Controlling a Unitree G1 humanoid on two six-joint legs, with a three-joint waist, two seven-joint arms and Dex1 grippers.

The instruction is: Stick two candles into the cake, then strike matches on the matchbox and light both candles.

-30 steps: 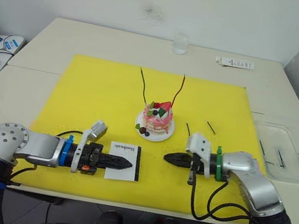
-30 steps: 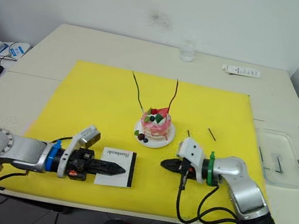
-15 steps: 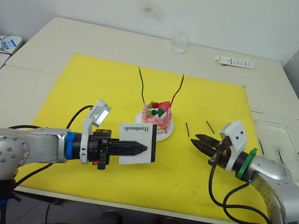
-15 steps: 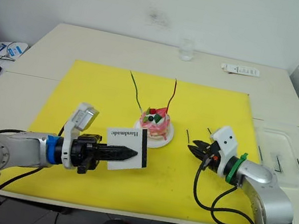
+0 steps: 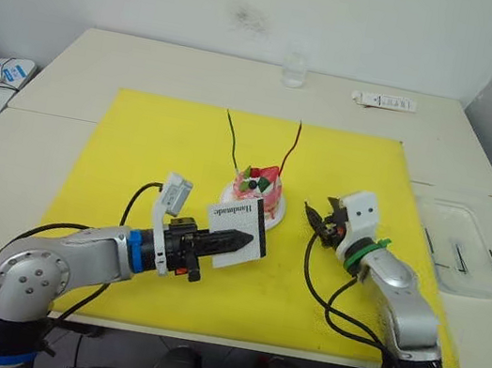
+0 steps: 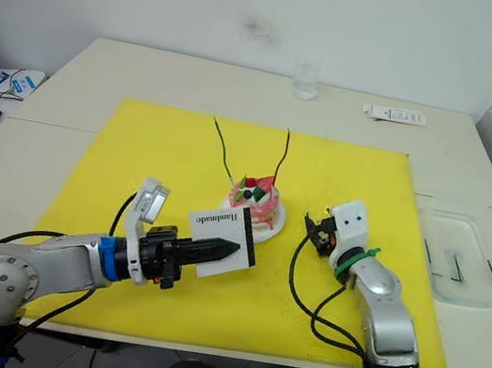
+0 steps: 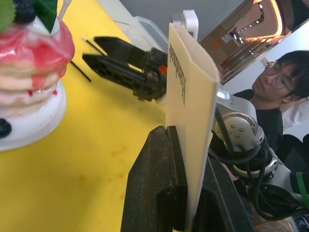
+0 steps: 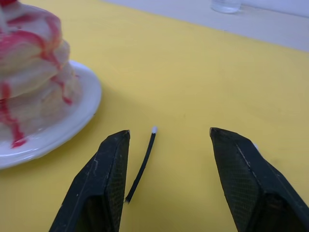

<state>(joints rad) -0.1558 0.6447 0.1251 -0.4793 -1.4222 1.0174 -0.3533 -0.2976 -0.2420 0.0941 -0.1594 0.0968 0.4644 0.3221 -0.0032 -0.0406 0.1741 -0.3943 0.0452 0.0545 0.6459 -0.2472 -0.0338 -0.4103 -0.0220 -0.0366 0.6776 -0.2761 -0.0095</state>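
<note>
The pink-and-white cake (image 5: 257, 189) sits on its white plate (image 5: 271, 215) on the yellow mat, with the green candle (image 5: 232, 138) and red candle (image 5: 292, 144) standing upright in it. My left gripper (image 5: 244, 238) is shut on the white matchbox (image 5: 240, 226), held tilted above the mat just in front of the cake. My right gripper (image 8: 169, 131) is open just right of the plate, low over the mat. A short dark match (image 8: 141, 163) with a pale tip lies between its fingers, nearer one finger (image 8: 104, 183). The left wrist view shows the matchbox (image 7: 190, 111) edge-on.
A clear plastic tray (image 5: 464, 246) with several matches stands right of the mat. A glass (image 5: 295, 69) and a white remote (image 5: 385, 101) lie at the table's far side. A person (image 7: 275, 82) shows in the left wrist view.
My left gripper lifted the matchbox off the mat and carried it up toward the cake. My right gripper swung to the match beside the plate and opened.
</note>
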